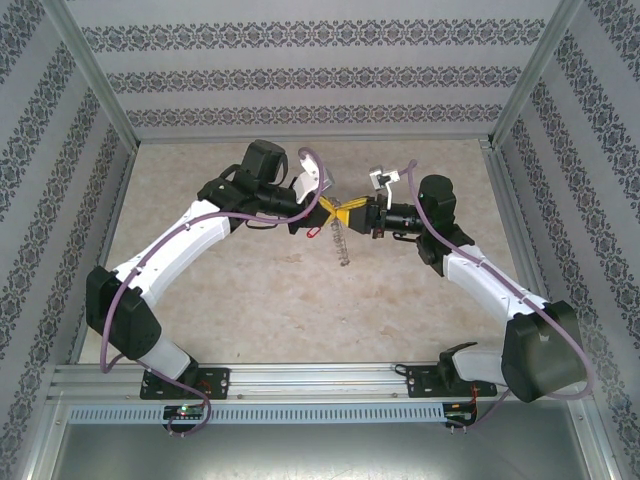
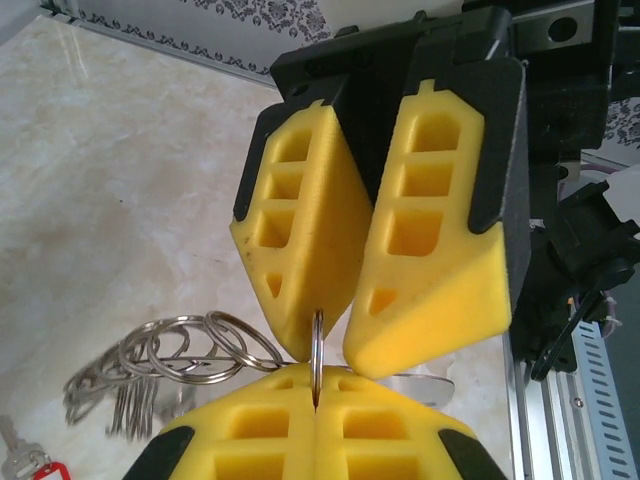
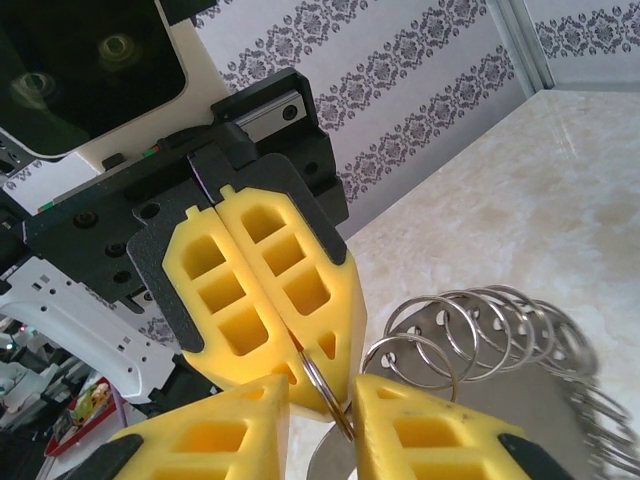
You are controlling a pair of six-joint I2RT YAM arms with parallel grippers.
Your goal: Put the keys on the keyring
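The keyring (image 2: 170,355) (image 1: 341,245) is a floppy bunch of silvery rings strung along a thin metal band, hanging in mid-air between both arms. My left gripper (image 2: 316,395) is shut on one ring at the bunch's end, edge-on between its yellow pads. My right gripper (image 3: 322,395) faces it tip to tip, open by a narrow gap, and the same ring (image 3: 338,398) stands in that gap against the right-hand pad. The key, with its red head (image 2: 45,468), shows at the lower left below the bunch. From above, both grippers (image 1: 340,212) meet over the table's middle.
The beige marbled table (image 1: 260,300) lies below, with patterned walls on three sides. An aluminium rail (image 1: 320,378) carries both arm bases along the near edge. Purple cables loop along both arms.
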